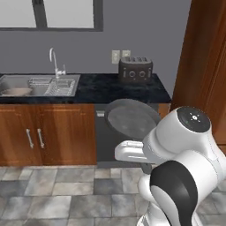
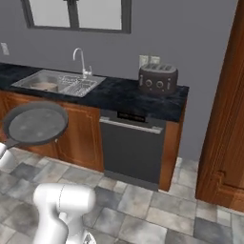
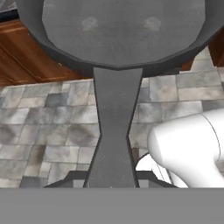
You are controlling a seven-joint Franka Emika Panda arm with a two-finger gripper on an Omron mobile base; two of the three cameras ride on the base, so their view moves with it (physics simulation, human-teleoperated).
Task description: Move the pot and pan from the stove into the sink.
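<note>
Out over the floor, in front of the tabletop (image 1: 110,90), the claw (image 3: 113,181) is clamped on the pan (image 2: 35,123) by its handle. Keep it flat, lift it higher, then bring it over the sink (image 1: 26,84).

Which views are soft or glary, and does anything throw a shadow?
Left base view: low-res, soft edges on the pan, even flat light. Right base view: same softness, no glare on the sink; no cast shadows on the floor tiles. Hand view: pan handle sharp-edged, flat shading.
</note>
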